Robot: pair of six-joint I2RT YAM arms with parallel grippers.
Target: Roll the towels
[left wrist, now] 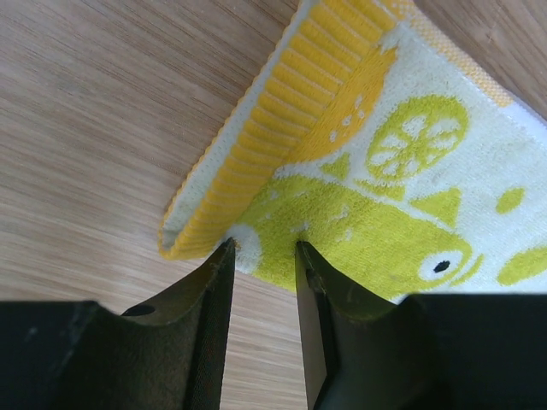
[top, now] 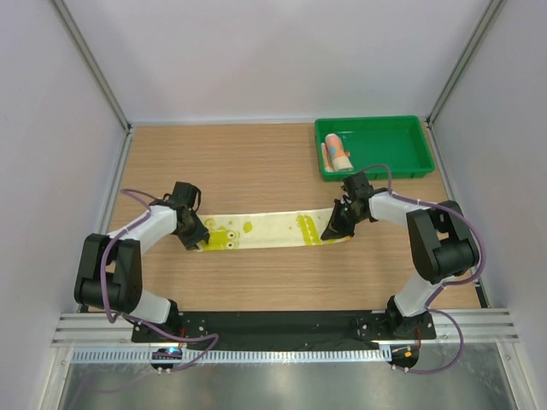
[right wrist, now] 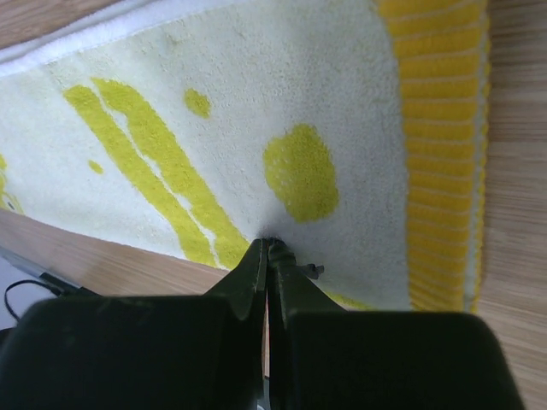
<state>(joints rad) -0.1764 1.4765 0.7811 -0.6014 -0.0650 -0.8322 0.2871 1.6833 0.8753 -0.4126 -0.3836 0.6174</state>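
The yellow towel [top: 265, 229] with a white-green pattern lies flat in a long strip across the table's middle. Its left end [left wrist: 256, 128] is curled up a little. My left gripper [top: 198, 242] is open, its tips [left wrist: 263, 248] astride the near edge of that end. My right gripper [top: 330, 231] is shut, its tips [right wrist: 269, 243] pressed down on the towel [right wrist: 256, 102] near its right end, beside the yellow striped band. The light blue towel [top: 337, 154] lies as a short roll, orange-pink showing, in the tray.
A green tray [top: 389, 145] stands at the back right with the roll at its left side. Grey walls close in the table on three sides. Bare wood [top: 222, 162] lies behind the yellow towel.
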